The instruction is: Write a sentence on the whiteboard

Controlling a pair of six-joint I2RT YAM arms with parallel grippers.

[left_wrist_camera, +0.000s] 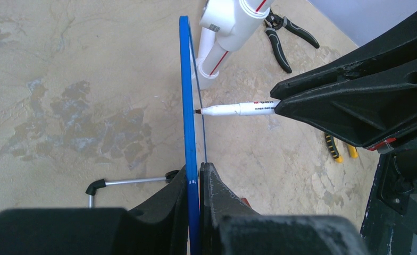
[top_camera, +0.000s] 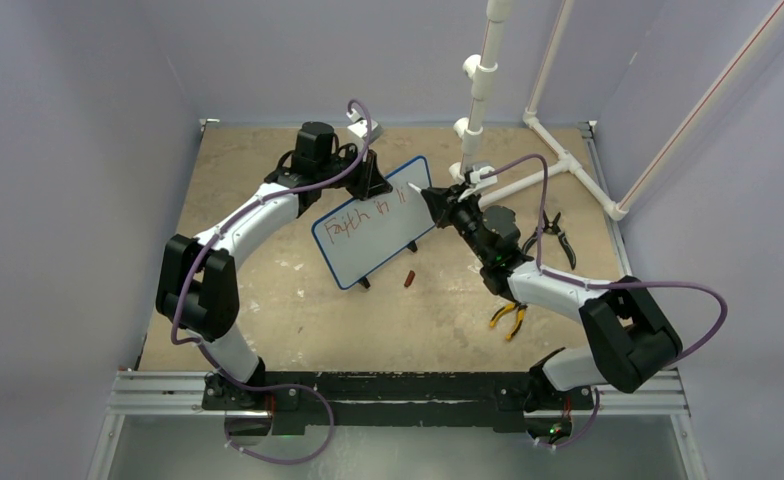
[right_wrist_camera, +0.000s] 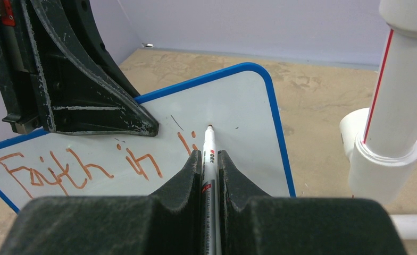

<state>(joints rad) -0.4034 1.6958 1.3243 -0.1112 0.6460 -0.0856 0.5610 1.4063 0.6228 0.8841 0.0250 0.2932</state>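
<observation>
1. My left gripper (left_wrist_camera: 194, 175) is closed narrow on the thin blue rim of the whiteboard (left_wrist_camera: 184, 79), with one finger pressed to each face. In my left wrist view the board runs edge-on straight out from between those fingers.
2. My right gripper (right_wrist_camera: 209, 159) is clamped on a white marker (right_wrist_camera: 209, 141). The marker lies along the slot between the two fingers, with its tip pointing forward past them.
3. The marker's tip rests against the white writing face. In my right wrist view it sits toward the board's upper right corner, just right of the last red stroke.
4. Seen from above, the whiteboard stands near the middle of the table (top_camera: 268, 290), between my two arms and set on a diagonal. My left gripper holds its far long edge and my right gripper comes in at its far right end. Two small black feet show below its near edge.
5. The sentence (right_wrist_camera: 78, 170) is in red handwriting. It reads "Faith in" and then the first strokes of a further word, all on one line along the upper part of the board.
6. A small reddish-brown piece (top_camera: 409, 277) lies on the table just beside the board's near edge.
7. Yellow-handled pliers (top_camera: 509, 318) lie by my right forearm. Black pliers (top_camera: 558, 237) lie on its far side, near the white pipe frame (top_camera: 568, 160).
</observation>
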